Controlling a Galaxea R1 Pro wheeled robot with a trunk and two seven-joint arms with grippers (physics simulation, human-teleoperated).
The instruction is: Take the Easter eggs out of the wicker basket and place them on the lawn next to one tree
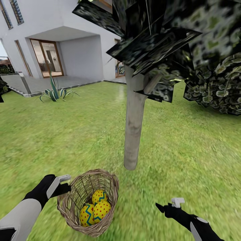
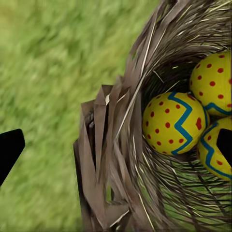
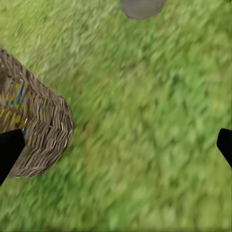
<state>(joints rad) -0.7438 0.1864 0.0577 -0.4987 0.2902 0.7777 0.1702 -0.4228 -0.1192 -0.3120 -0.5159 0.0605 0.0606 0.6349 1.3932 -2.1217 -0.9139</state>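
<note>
The wicker basket [image 1: 68,209] sits on the lawn [image 1: 187,157] just in front of the tree [image 1: 134,127], whose pale trunk rises under dark shard-like foliage. Three Easter eggs lie inside it: one [image 1: 99,195] at the back, two [image 1: 86,215] [image 1: 102,210] in front. My left gripper [image 1: 63,183] hovers at the basket's left rim, open. In the left wrist view its fingers [image 2: 9,151] straddle the rim [image 2: 104,145], with the eggs [image 2: 173,123] just beyond. My right gripper [image 1: 171,205] is open and empty above the grass, right of the basket [image 3: 41,130].
A white house with a glass door [image 1: 47,58] and a paved terrace stands at the back left, with a spiky agave [image 1: 53,93] at the lawn's edge. A dense bush [image 1: 217,87] fills the right. The trunk's base [image 3: 142,7] shows ahead of my right gripper.
</note>
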